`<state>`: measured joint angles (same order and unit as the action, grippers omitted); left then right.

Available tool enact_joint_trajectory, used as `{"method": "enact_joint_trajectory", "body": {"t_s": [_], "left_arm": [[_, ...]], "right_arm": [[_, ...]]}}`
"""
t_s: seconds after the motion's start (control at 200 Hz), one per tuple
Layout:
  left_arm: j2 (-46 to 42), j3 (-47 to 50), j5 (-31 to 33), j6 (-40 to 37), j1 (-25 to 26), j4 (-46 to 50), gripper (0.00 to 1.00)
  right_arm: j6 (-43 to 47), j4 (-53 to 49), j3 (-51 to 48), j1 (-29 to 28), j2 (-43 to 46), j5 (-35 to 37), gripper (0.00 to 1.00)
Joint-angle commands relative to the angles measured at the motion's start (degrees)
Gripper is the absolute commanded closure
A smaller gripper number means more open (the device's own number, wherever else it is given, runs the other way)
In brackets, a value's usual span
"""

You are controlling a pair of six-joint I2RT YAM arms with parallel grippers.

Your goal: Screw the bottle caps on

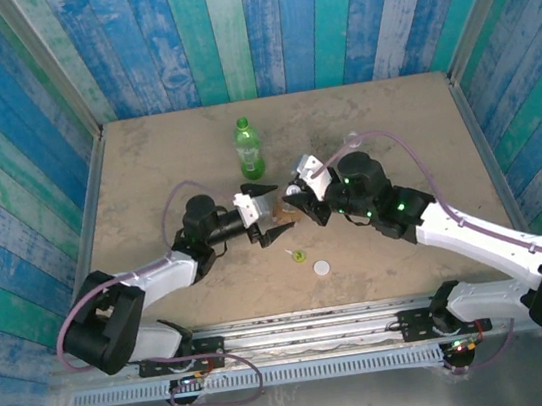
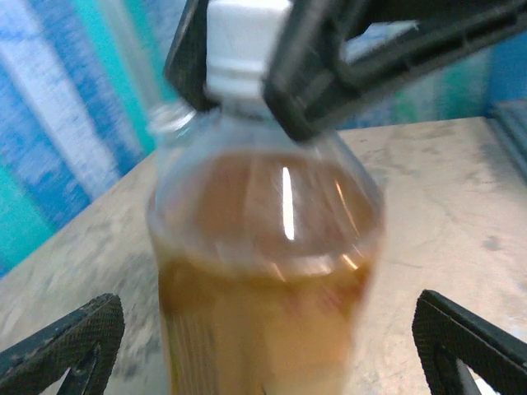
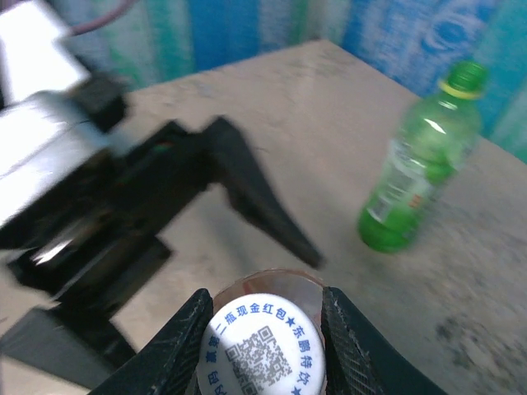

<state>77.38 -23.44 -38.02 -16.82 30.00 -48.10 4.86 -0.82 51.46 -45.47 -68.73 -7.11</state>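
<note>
The amber bottle (image 2: 263, 271) is seen standing upright on the table (image 1: 144, 160), near the middle, between the two grippers. It is filled with orange-brown liquid up to the shoulder. In the left wrist view the left gripper (image 2: 272, 341) is placed around the upper part of this bottle. Its fingers (image 2: 74, 337) are spread wide, one on each side, and no touch with the bottle is seen.

A white cap (image 3: 262, 346) is set on the neck of the amber bottle. A printed square code and blue characters are seen on its top. The cap is pinched by the right gripper (image 3: 262, 329) from the side, with the fingers (image 3: 177, 346) pressed against its two sides. In the left wrist view the same cap is seen between these black fingers, just above the shoulder of the bottle. How far the cap is screwed down cannot be told.

The green bottle (image 1: 247, 148) is standing upright at the far side of the table, well apart from both grippers. A yellow-green cap (image 1: 299, 255) and a second white cap (image 1: 321, 269) are lying loose on the table, nearer to the arm bases, just beside each other.
</note>
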Motion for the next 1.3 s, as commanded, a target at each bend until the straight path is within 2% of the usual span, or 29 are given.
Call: {"method": "enact_joint_trajectory", "body": {"t_s": [0.0,0.14,0.27,0.556,0.911,1.071,1.292], "left_arm": [[-3.5,4.3,16.4,10.2,0.0,-10.6,0.06],[-9.1,10.0,29.7,14.4,0.0,-11.5,0.06],[-11.5,11.5,34.5,14.5,0.0,-8.4,0.06],[-9.6,11.0,34.2,14.0,0.0,-8.7,0.06],[-8.3,10.7,34.2,13.7,0.0,-8.7,0.06],[-7.8,10.7,33.8,13.8,0.0,-8.8,0.06],[-7.6,10.6,33.5,13.6,0.0,-8.7,0.06]], "right_arm": [[-6.9,1.6,3.2,1.4,-3.9,14.5,0.80],[-10.9,3.6,7.4,4.8,-11.1,17.1,0.80],[-12.5,4.1,14.1,7.0,-19.6,19.5,0.80],[-17.0,-0.6,30.5,9.7,-36.4,23.5,0.78],[-19.2,-2.7,42.4,10.8,-48.4,24.7,0.75],[-19.3,-4.6,45.7,12.8,-50.9,23.6,0.68],[-17.3,-5.9,47.4,13.3,-51.8,21.9,0.51]]}}
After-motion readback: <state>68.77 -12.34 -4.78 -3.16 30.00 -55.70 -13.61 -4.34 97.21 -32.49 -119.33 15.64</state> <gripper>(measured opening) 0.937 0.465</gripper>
